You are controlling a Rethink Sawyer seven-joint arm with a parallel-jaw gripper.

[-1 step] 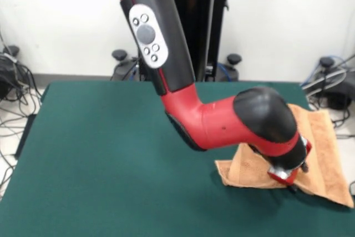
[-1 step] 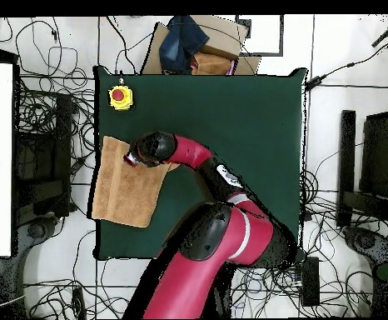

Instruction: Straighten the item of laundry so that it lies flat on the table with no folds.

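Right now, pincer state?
Pincer: down at the towel, and open.

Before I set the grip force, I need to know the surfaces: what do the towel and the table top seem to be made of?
The towel looks like soft orange-tan terry cloth: matte, nubby, draping in folds under the gripper. The table seems covered in dark green felt-like fabric: flat, matte, no shine. Both are guesses from looks alone.

No legible text, labels, brands or numbers in either view. Arm's button panel [image 1: 147, 35] shows only unmarked round buttons; yellow box with red button [image 2: 120, 97] bears no readable marking.
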